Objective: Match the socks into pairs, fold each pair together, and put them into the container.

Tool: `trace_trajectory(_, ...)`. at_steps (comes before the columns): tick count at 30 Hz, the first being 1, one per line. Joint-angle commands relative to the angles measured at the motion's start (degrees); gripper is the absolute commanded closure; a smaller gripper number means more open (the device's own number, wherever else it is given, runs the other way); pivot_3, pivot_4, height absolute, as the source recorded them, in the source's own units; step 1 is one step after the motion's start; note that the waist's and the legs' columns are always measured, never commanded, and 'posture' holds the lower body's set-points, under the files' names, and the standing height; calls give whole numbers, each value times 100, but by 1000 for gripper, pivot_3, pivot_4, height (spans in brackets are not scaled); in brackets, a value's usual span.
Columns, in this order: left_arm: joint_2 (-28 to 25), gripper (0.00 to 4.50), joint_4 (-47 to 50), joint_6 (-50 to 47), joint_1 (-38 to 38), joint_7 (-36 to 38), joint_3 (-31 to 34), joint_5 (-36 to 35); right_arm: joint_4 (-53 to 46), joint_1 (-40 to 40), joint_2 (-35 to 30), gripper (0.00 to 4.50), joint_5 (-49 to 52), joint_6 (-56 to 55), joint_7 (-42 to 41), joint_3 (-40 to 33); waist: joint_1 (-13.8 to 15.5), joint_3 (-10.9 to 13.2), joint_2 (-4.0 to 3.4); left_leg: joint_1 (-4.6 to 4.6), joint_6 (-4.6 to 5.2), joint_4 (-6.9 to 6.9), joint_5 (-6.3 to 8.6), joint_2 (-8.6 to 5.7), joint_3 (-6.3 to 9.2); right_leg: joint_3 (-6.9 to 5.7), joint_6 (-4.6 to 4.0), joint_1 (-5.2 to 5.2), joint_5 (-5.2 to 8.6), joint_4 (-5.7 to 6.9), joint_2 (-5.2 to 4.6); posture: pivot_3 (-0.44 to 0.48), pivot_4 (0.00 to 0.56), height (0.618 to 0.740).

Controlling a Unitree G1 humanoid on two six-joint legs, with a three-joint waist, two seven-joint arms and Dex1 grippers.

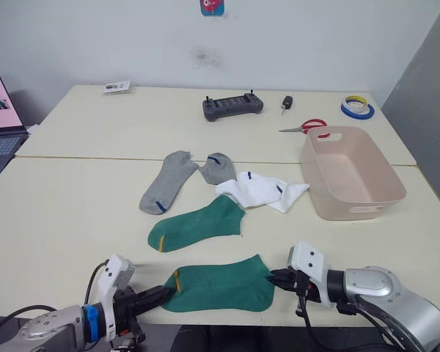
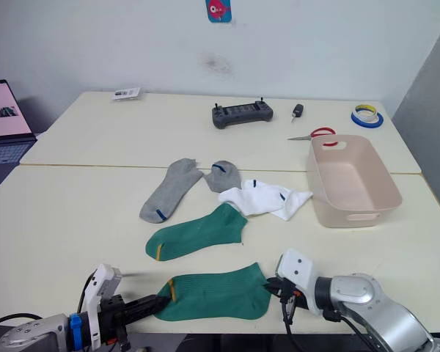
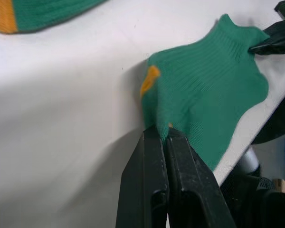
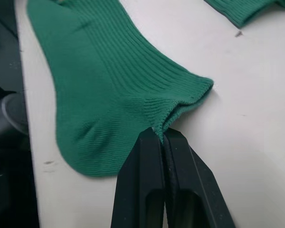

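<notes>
Taking the container (image 1: pixel 350 174) as landmark: its inside has free room from above. Just to its left the white socks (image 1: pixel 262 191) lie beside its wall, with the grey socks (image 1: pixel 165 181) farther left. Behind it, scissors (image 1: pixel 306 127) lie near its rim on the desk (image 1: pixel 66 213). The strip of desk in front of it lies open toward the right tool (image 1: pixel 273 277).

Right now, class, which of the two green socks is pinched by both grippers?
The green sock nearest the table's front edge: left gripper holds its toe, right gripper its cuff. The other green sock lies untouched.
</notes>
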State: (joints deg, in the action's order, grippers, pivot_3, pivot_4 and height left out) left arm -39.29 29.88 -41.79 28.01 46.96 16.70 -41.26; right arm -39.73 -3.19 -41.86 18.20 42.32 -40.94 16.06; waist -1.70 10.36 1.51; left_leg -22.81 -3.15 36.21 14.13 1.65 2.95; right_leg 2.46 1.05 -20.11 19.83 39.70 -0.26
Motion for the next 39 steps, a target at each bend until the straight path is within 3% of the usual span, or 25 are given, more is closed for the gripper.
trace_trajectory(1,-14,4500,-39,229,94,96,-11,136,-101,57,8,3470,-4,-29,15,0,-1,-1,1,0,0,0,0,0,0,0,0,0,0,0,0,0,150,737)
trace_trajectory(2,-17,4500,-53,401,148,155,8,232,-105,69,6,3176,8,-31,11,-49,-7,-1,1,0,0,0,0,1,0,1,0,0,0,0,0,0,150,737)
trace_trajectory(8,-43,2827,-91,1082,478,437,649,383,-189,124,-28,1267,304,4,-101,-510,-10,-1,1,1,0,0,0,2,-3,2,0,-1,0,0,0,0,150,737)
trace_trajectory(12,-238,1576,-378,1664,218,563,1100,700,-222,320,-43,1,545,15,-220,-747,-1,-1,2,1,0,0,0,0,-1,-1,0,0,0,0,0,0,150,737)
trace_trajectory(17,-934,1576,-1367,3562,-816,953,705,2097,-176,822,39,1,584,-137,-322,-627,4,-3,3,0,0,0,0,0,3,-7,-1,-1,0,0,4,0,150,737)
trace_trajectory(23,-1266,1576,-2456,5326,-1687,1365,-168,3133,-127,1110,124,1,598,-165,-329,-466,-12,-3,4,-10,1,-2,1,-3,-17,-4,0,-4,-1,-25,-2,0,150,737)
trace_trajectory(33,-1280,1576,-2875,5247,-2817,1825,-1427,3505,-33,1182,92,1,553,-245,-315,-418,-5,-3,3,-5,2,5,0,1,-5,-6,0,-8,-1,15,3,0,150,737)
trace_trajectory(36,-1320,2180,-3186,5194,-3077,1844,-1660,3722,-18,1205,88,0,560,-243,-319,-412,-8,-3,2,-4,2,8,0,1,-5,-10,0,-9,-1,20,8,0,150,737)
trace_trajectory(39,-1374,3130,-3361,5103,-3242,1912,-1809,3831,-3,1242,90,0,562,-231,-316,-409,-6,-4,1,-2,2,9,0,1,-5,-9,-1,-8,-1,23,7,0,150,737)
